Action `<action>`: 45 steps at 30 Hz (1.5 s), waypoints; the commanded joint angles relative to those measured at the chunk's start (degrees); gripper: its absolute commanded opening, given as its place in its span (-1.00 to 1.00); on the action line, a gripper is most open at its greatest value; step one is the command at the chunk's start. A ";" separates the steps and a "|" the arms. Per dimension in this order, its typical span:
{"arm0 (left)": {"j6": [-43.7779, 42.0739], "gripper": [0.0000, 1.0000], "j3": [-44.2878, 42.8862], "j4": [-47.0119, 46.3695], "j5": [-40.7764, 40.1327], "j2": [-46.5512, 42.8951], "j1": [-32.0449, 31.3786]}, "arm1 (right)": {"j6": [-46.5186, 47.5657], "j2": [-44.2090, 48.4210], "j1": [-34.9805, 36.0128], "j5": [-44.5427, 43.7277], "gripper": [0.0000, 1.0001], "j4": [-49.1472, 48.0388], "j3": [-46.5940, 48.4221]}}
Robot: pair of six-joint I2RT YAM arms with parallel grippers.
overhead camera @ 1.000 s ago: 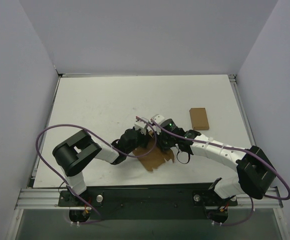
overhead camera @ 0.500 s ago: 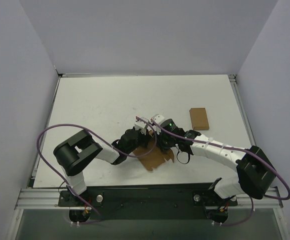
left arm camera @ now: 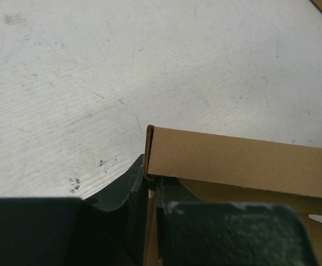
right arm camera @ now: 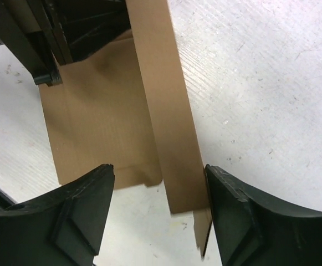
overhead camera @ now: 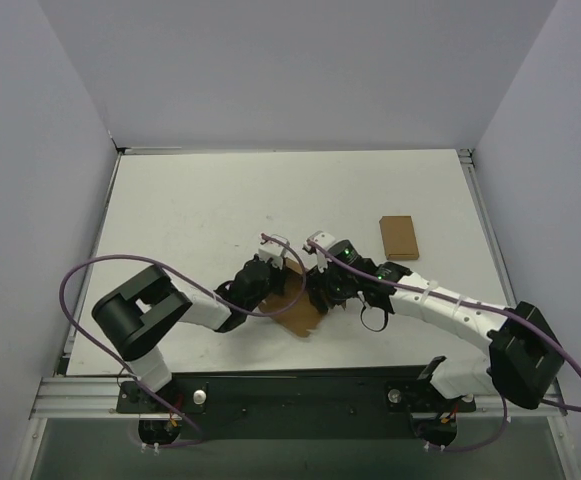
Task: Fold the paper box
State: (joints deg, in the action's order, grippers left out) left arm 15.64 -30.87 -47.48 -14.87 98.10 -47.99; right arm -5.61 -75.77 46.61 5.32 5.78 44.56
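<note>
Left tool clamps the paper box edge.

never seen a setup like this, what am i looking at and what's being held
You see a robot's left arm and right arm, bolted at the near edge of a white table. The wide picture looks down from above and behind; the other two come from a camera on each wrist. On the table lie a partly folded brown paper box and a separate plain cardboard rectangle. The left end effector is shut on an edge of the box. The right end effector stands open astride a flap, gripping nothing.
</note>
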 commanded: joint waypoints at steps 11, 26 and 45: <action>-0.96 -0.04 2.13 17.33 -4.81 -13.55 0.18 | -10.20 10.29 -0.82 -4.88 0.49 8.02 2.38; 2.37 0.20 6.97 19.19 -0.78 -19.18 1.40 | -26.65 20.13 -2.84 -7.87 0.34 9.86 -4.47; 12.31 0.49 7.67 27.79 14.08 -32.25 12.39 | -19.81 5.65 -0.73 -15.34 -0.38 -0.15 -8.52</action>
State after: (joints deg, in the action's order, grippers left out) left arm 25.69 -23.86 -22.39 -3.88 71.29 -36.77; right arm -29.69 -66.46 47.13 -6.72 9.41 34.30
